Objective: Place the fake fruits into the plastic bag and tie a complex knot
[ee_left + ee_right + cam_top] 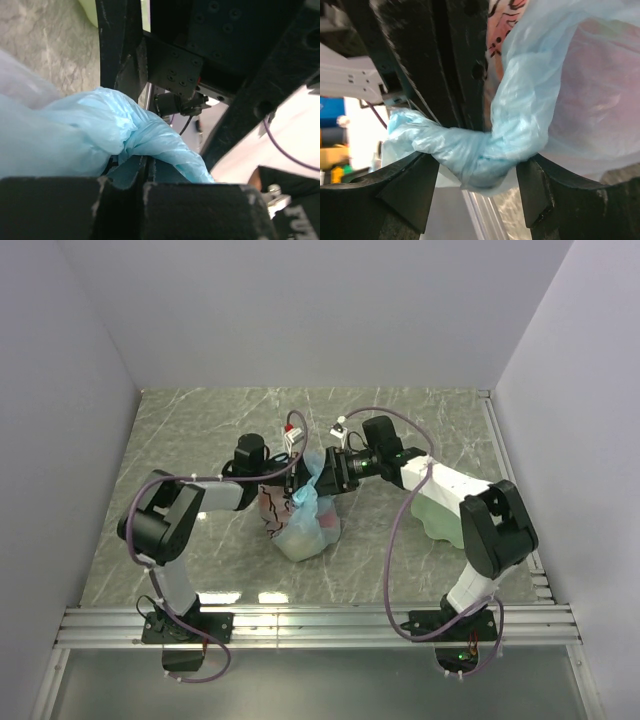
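Observation:
The light-blue plastic bag (305, 528) sits mid-table with both grippers meeting above it. Faint pink and orange shapes of the fake fruits (600, 90) show through its wall. Its ends are twisted into a bunched knot (485, 147), which also shows in the left wrist view (150, 132). My left gripper (145, 172) is shut, pinching a strand of that blue plastic between its fingertips. My right gripper (477, 167) is open, its fingers (415, 192) standing either side of the twisted lump, which hangs across the gap. From above, the left gripper (292, 483) and right gripper (322, 472) nearly touch.
A pale green plate (437, 512) lies right of the bag, partly under my right arm. White walls close in the grey marbled table (200, 430) on three sides. A metal rail (320, 622) runs along the near edge.

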`<state>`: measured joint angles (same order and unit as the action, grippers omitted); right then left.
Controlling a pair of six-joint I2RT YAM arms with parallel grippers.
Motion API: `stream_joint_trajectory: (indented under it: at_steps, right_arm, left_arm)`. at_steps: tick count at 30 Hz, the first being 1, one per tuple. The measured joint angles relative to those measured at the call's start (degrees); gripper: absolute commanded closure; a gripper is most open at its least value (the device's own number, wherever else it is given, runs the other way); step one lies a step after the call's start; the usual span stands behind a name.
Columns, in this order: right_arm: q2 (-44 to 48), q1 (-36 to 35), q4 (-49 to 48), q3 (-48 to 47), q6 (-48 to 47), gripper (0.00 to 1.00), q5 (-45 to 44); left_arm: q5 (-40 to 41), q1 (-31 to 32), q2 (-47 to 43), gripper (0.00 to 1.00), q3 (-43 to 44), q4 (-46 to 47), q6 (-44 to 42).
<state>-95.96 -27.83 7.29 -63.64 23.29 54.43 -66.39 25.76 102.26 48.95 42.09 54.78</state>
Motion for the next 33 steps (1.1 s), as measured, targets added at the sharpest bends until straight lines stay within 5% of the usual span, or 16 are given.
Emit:
stream_joint_trajectory:
  at_steps: [10,20,33]
  right_arm:
    - [-2.2,0.0,-5.4,-0.1,6.3,0.30,1.9]
    - [4.4,0.0,-8.4,6.8,0.8,0.30,1.5]
    - [-0.9,-0.7,-11.3,2.0,3.3,0.30,5.0]
  left_arm:
    - [0.2,-0.5,2.7,1.00,-2.0,12.4,10.5]
    - [0.3,-1.8,2.4,0.99,-2.1,23.3,21.9]
    - [0.8,-1.5,1.4,0.99,0.1,17.8,16.7]
